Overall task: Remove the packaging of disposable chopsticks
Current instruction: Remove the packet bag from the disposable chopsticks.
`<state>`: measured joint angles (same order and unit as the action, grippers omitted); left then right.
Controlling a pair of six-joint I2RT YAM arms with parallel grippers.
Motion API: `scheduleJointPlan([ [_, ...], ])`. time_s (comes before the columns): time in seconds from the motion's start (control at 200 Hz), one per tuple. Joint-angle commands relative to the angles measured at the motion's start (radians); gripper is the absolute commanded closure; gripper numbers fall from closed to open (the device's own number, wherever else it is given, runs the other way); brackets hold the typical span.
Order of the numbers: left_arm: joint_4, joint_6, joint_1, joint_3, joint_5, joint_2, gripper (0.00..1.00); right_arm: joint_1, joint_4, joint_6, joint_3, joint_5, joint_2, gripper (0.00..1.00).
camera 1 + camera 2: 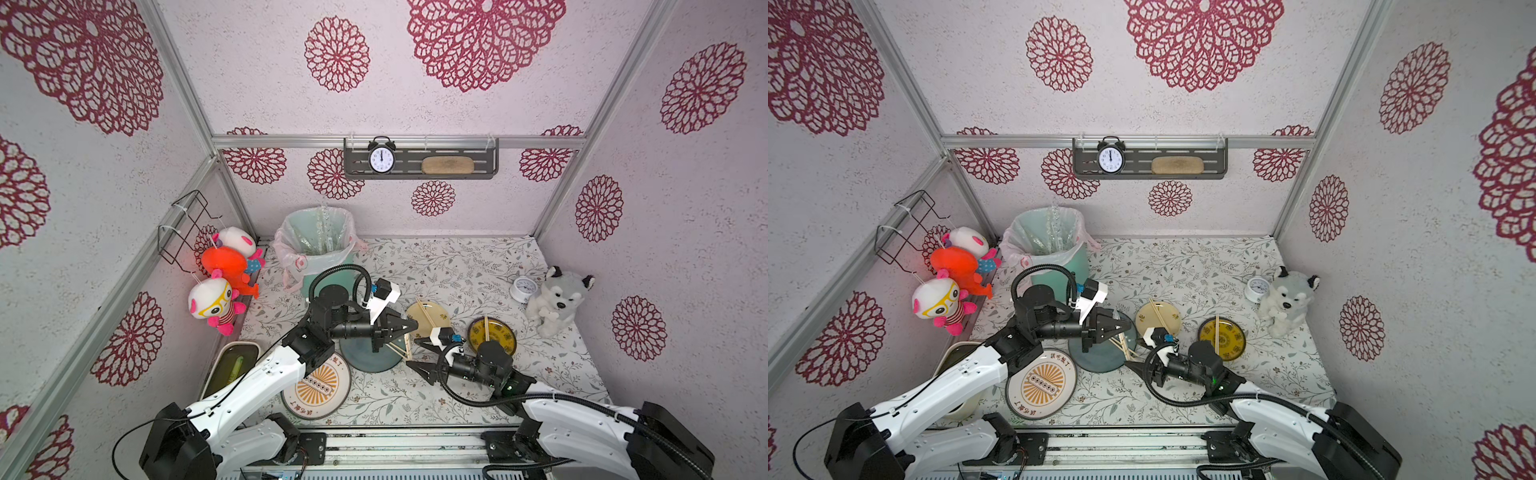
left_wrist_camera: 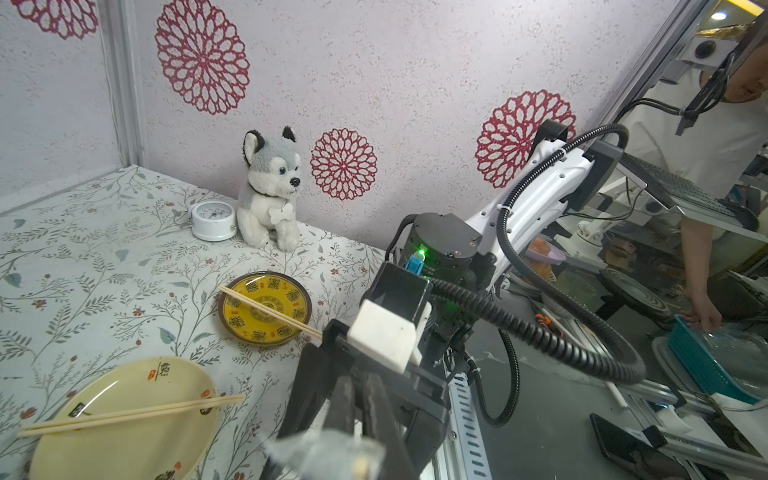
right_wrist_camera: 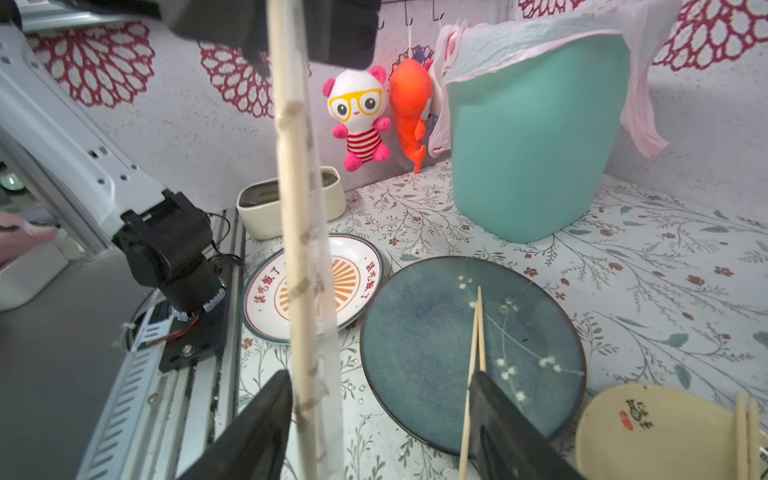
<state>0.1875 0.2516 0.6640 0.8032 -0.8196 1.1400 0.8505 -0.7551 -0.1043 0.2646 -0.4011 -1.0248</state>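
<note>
Hanging between right end effector (image 3: 379,374) jaws: packaging (image 3: 322,299)

Teal bin (image 3: 532,145), yellow plate (image 2: 257,332), tan chopsticks (image 2: 124,415), floral tablecloth (image 1: 457,270).

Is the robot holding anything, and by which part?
The left gripper holds a wrapped pair of chopsticks by its upper end; the right gripper, jaws open, grips nothing yet.

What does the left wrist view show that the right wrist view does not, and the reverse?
Only left wrist: husky, white clock, yellow plate.
Only right wrist: teal bin, blue plate, sunburst plate, panda toy.
Both: cream plate with chopsticks, and the wrapped pair, blurred in the left wrist view.
</note>
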Motion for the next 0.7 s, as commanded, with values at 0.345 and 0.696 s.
scheduleJointPlan([
  [0.345, -0.069, -0.08, -0.004, 0.013, 0.016, -0.048, 1.0, -0.034, -0.14, -0.032, -0.041, -0.121, -0.035, 0.73],
  [0.696, -0.046, -0.054, -0.003, 0.022, 0.003, -0.019, 1.0, -0.034, -0.26, -0.08, -0.044, -0.213, -0.11, 0.78],
])
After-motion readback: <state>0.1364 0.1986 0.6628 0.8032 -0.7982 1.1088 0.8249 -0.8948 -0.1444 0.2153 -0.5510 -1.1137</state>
